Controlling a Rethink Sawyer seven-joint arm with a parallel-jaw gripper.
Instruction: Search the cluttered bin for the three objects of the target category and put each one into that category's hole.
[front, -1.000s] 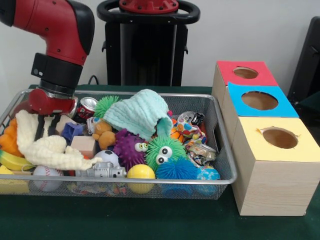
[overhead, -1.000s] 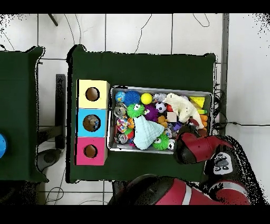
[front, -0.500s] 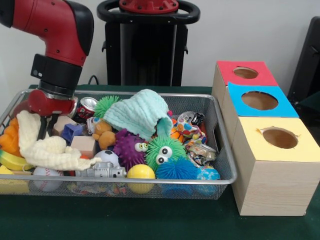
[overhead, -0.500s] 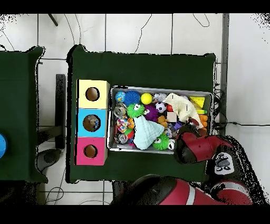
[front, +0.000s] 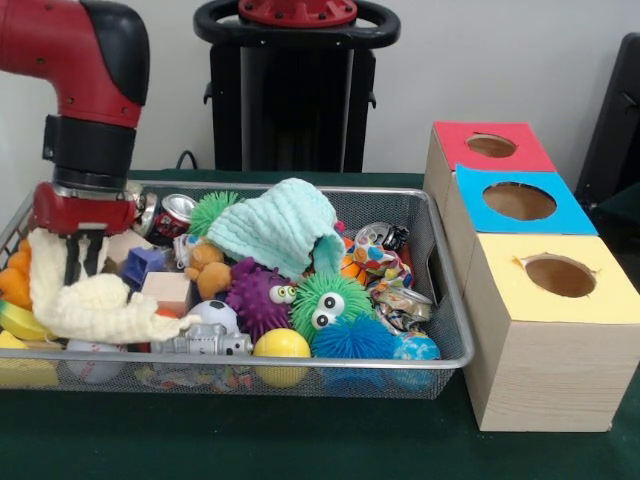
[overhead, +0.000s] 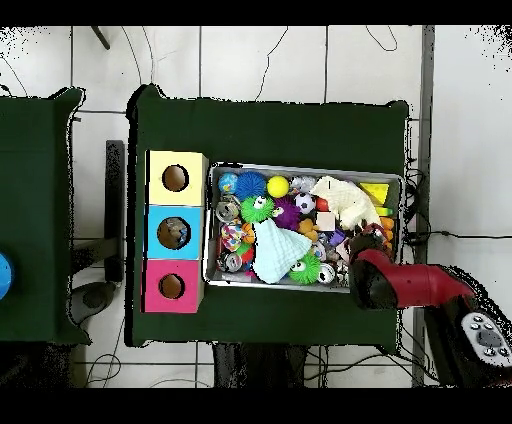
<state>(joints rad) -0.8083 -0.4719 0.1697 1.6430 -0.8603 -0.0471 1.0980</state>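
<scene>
Green felt covers the counter under a wire bin heaped with toys. My pincer holds a cream cloth at the bin's end farthest from the three holed boxes. I judge sorting barely begun.

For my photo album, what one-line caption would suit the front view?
Red robot arm's gripper holding a cream cloth in a toy-crammed wire bin beside three boxes.

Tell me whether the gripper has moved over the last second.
Yes. In the front view the gripper has shifted left, away from the soda can toward the wire bin's left end, dragging the cream cloth.
</scene>
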